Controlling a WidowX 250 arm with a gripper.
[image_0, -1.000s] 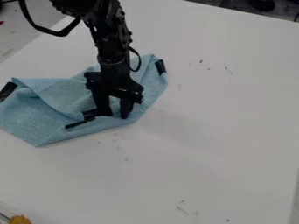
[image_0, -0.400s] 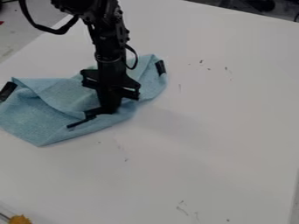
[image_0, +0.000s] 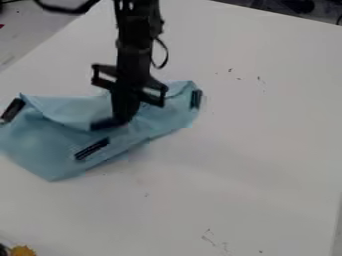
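Observation:
My gripper (image_0: 125, 121) hangs over the middle of the blue cloth (image_0: 63, 142), at the left of the table, and is shut on a pinched fold of it. The cloth is crumpled and partly raised, with a shadow under its lower edge. Black strips mark it at the left corner, at the right corner and near the lower edge. Another dark piece lies against the fingertips; it is one of the cloth's black strips.
The white table (image_0: 260, 150) carries a few small dark marks at its upper right and near the bottom. A yellow-orange object (image_0: 23, 250) is at the bottom left corner. Dark items stand beyond the table's far edge.
Standing open on the cloth at first, the gripper has closed on it. The cloth's middle has since lifted, and its right corner and lower edge have shifted slightly down and right in view.

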